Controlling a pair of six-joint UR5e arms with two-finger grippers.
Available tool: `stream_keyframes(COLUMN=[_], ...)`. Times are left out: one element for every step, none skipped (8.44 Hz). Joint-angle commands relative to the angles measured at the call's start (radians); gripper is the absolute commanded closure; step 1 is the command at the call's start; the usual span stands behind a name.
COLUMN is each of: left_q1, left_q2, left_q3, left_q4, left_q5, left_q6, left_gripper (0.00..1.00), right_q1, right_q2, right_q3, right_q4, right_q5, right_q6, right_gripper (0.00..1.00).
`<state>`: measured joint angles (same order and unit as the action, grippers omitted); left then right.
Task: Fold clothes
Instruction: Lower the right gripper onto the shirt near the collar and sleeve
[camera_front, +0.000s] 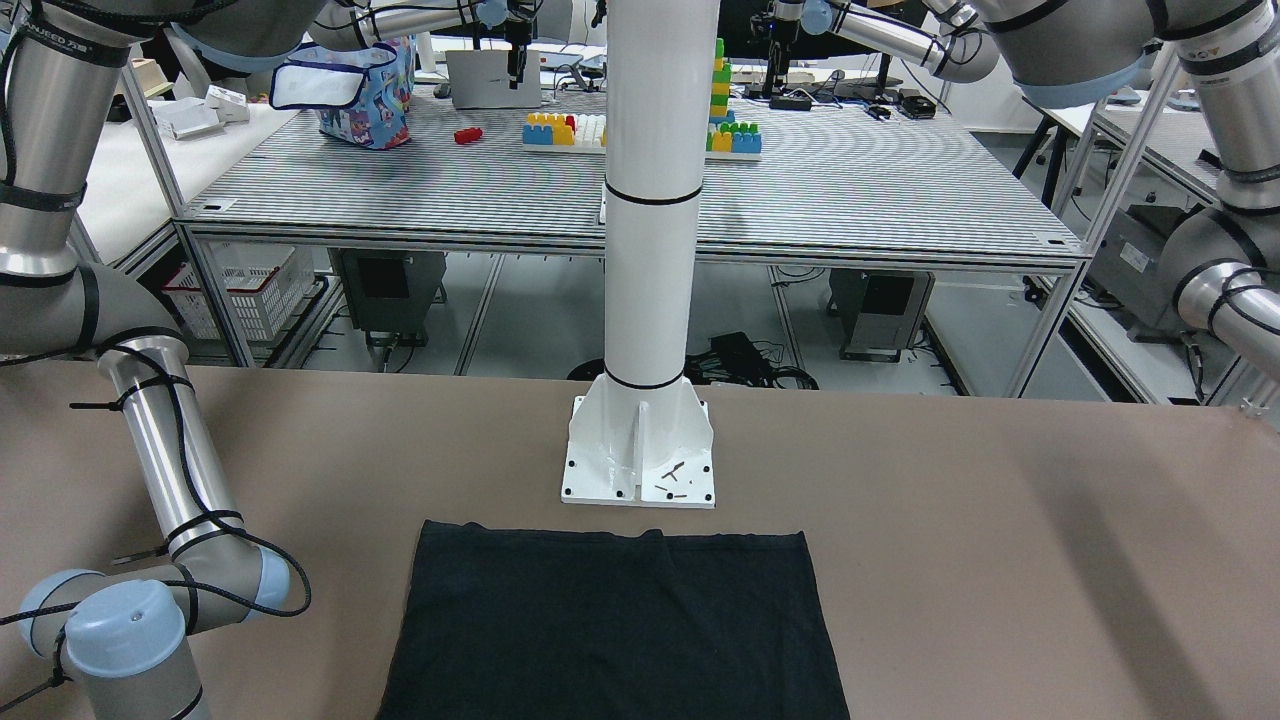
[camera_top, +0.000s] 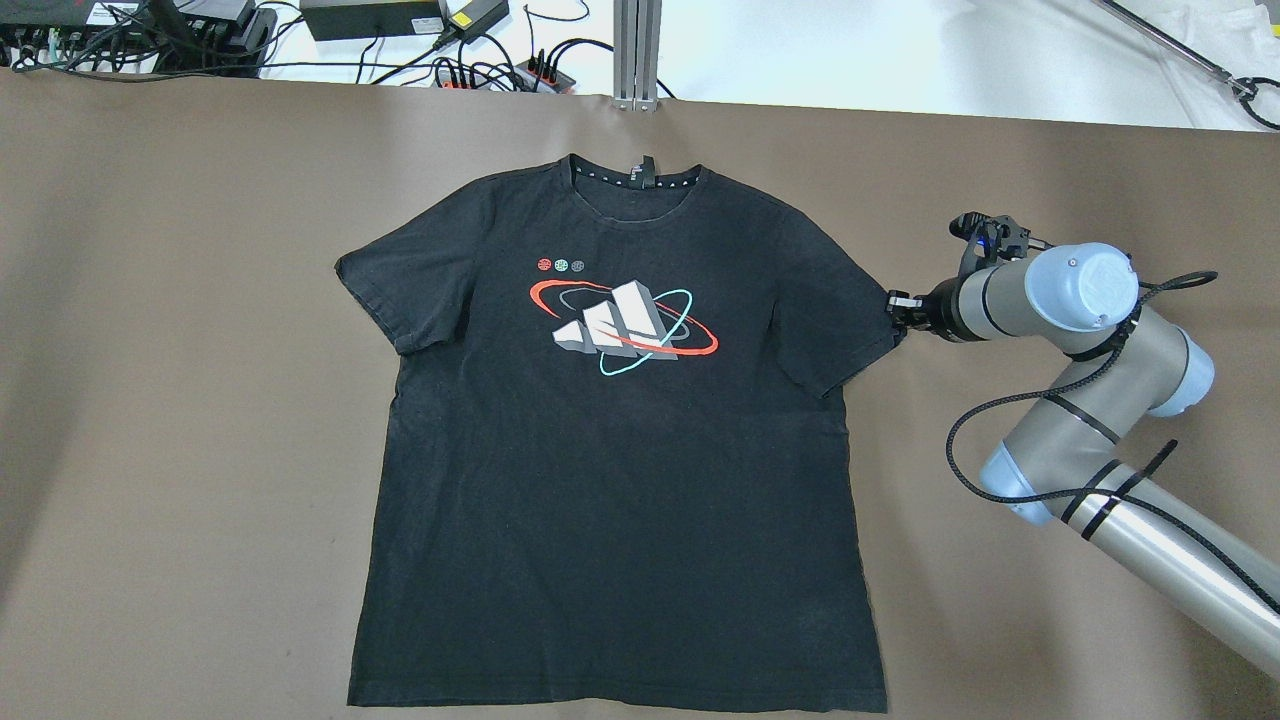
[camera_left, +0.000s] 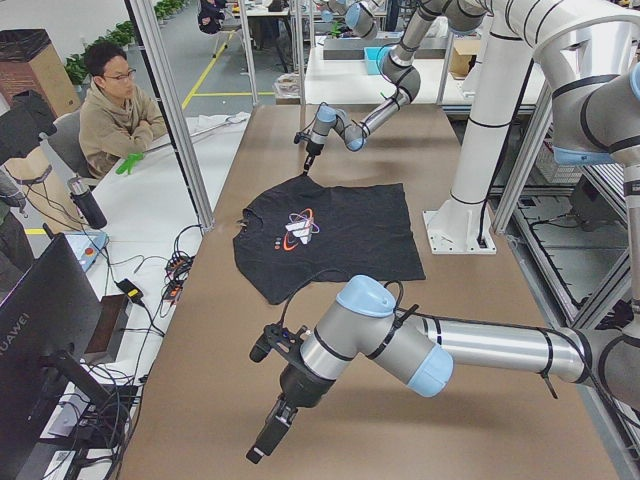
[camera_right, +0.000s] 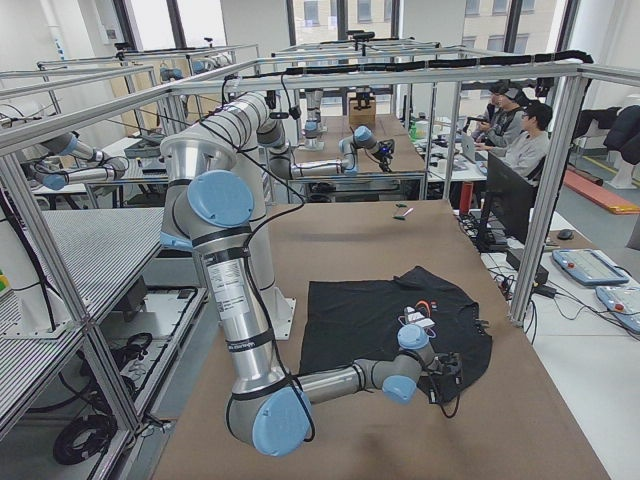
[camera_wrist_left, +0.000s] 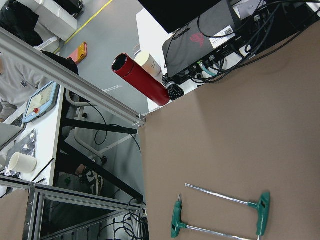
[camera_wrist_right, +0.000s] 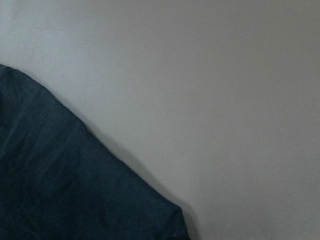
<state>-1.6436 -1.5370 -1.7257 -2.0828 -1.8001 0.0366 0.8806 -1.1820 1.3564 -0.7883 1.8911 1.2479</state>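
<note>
I am observing the brown surface (camera_top: 150, 400) carrying the black printed T-shirt (camera_top: 620, 480), which is lying flat, print up, collar away from the robot. The right gripper (camera_top: 895, 312) is sitting at its right sleeve edge. The left gripper (camera_left: 272, 437) is hanging well apart from it. I cannot tell how the left's jaws are standing; the right's are shut.

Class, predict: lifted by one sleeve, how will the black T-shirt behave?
The T-shirt lies thin and flat on the table, so it is probably floppy and would hang limp. It looks light for its spread. Pushed, it would likely wrinkle rather than slide whole.
</note>
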Motion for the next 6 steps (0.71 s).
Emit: stream_keyframes(left_q1=[0.001, 0.001, 0.002, 0.002, 0.007, 0.007], left_q2=[0.000, -0.002, -0.005, -0.005, -0.005, -0.005], left_q3=[-0.002, 0.000, 0.000, -0.002, -0.002, -0.002], left_q4=[0.000, 0.001, 0.003, 0.003, 0.001, 0.001], left_q5=[-0.002, -0.002, -0.002, -0.002, -0.002, -0.002], left_q6=[-0.027, -0.027, -0.027, -0.029, -0.029, -0.029], left_gripper=[0.00, 0.00, 0.00, 0.00, 0.00, 0.00], right_q1=[-0.002, -0.023, -0.063, -0.075, -0.084, -0.098], right_q2=[0.077, 0.111, 0.157, 0.198, 0.231, 0.237], right_q3=[0.129, 0.156, 0.138, 0.112, 0.084, 0.075], right_q4=[-0.202, -0.268, -0.305, -0.331, -0.336, -0.336], right_q5=[0.008, 0.005, -0.009, -0.030, -0.036, -0.040], right_q6=[-0.001, -0.001, 0.017, 0.018, 0.018, 0.019], right_gripper=[1.00, 1.00, 1.00, 1.00, 1.00, 1.00])
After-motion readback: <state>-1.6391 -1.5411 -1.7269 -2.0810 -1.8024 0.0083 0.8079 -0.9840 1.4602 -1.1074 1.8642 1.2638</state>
